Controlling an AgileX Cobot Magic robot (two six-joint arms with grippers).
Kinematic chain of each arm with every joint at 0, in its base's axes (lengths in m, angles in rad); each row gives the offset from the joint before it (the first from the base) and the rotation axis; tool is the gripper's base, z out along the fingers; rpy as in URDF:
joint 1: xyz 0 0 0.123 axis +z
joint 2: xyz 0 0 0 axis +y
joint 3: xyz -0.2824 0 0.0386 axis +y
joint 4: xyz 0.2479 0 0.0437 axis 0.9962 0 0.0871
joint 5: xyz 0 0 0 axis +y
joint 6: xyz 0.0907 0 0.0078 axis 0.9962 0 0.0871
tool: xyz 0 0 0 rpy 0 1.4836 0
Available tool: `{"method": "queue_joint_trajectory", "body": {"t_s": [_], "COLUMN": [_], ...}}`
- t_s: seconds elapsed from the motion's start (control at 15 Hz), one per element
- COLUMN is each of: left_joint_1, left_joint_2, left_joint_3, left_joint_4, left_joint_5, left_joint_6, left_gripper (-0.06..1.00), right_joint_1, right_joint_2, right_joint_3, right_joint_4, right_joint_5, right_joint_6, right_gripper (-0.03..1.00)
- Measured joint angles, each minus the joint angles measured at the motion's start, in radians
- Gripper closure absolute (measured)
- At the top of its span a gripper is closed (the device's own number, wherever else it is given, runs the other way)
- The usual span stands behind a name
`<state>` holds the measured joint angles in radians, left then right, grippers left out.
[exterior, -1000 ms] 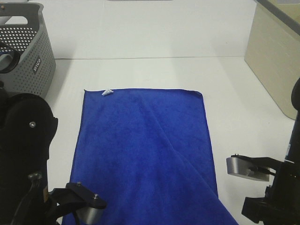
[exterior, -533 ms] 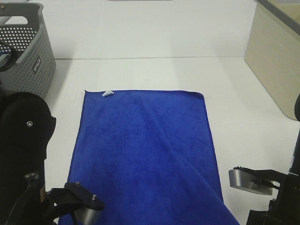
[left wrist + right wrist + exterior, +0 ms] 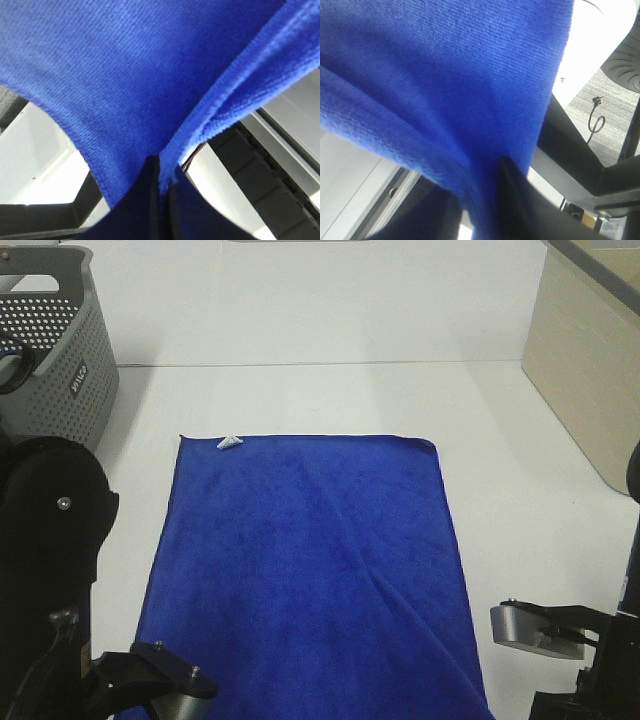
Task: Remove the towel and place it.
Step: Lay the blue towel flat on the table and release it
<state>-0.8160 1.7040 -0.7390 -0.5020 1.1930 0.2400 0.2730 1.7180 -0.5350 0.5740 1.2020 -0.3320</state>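
Left tool (image 3: pixel 161 172) pinches towel (image 3: pixel 310 570) (hidden overhead).

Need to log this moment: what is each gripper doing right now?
Left gripper: closed, pinching the towel.
Right gripper: towel between its fingers; open or closed cannot be told.

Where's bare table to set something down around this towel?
Widest free patch: white table beyond the far edge of the royal-blue microfibre towel, between the grey perforated plastic basket and the beige box. A narrower strip runs between towel and box. Crowded: the near corners, where the left arm and right arm sit, and the strip beside the basket.
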Motion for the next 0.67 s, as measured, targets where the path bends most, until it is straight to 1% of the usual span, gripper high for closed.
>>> {"method": "queue_joint_trajectory", "body": {"t_s": [0.13, 0.2, 0.27, 0.33, 0.47, 0.53, 0.6, 0.67], "left_joint_1": [0.0, 0.0, 0.0, 0.0, 0.0, 0.0, 0.0, 0.0], "left_joint_2": [0.0, 0.0, 0.0, 0.0, 0.0, 0.0, 0.0, 0.0], "left_joint_3": [0.001, 0.001, 0.001, 0.001, 0.001, 0.001, 0.001, 0.001], "left_joint_4": [0.003, 0.003, 0.001, -0.008, -0.025, -0.025, -0.025, -0.025], "left_joint_5": [0.008, 0.003, -0.003, -0.011, -0.028, -0.028, -0.028, -0.028], "left_joint_6": [0.0, -0.002, -0.003, -0.007, -0.024, -0.027, -0.028, -0.029], "left_gripper": [0.92, 0.85, 0.74, 0.59, 0.34, 0.25, 0.2, 0.19], "right_joint_1": [0.0, 0.0, 0.0, 0.0, 0.0, 0.0, 0.0, 0.0], "right_joint_2": [0.0, 0.0, 0.0, 0.0, 0.0, 0.0, 0.0, 0.0], "right_joint_3": [0.002, 0.002, 0.002, 0.002, 0.002, 0.002, 0.002, -0.005], "right_joint_4": [-0.001, 0.002, 0.002, 0.004, 0.009, 0.009, 0.009, 0.007], "right_joint_5": [0.001, 0.001, 0.001, 0.001, 0.0, -0.002, -0.006, -0.006], "right_joint_6": [0.0, 0.0, 0.0, 0.0, 0.0, 0.0, 0.0, 0.0], "right_gripper": [0.55, 0.49, 0.43, 0.39, 0.36, 0.36, 0.35, 0.35]}}
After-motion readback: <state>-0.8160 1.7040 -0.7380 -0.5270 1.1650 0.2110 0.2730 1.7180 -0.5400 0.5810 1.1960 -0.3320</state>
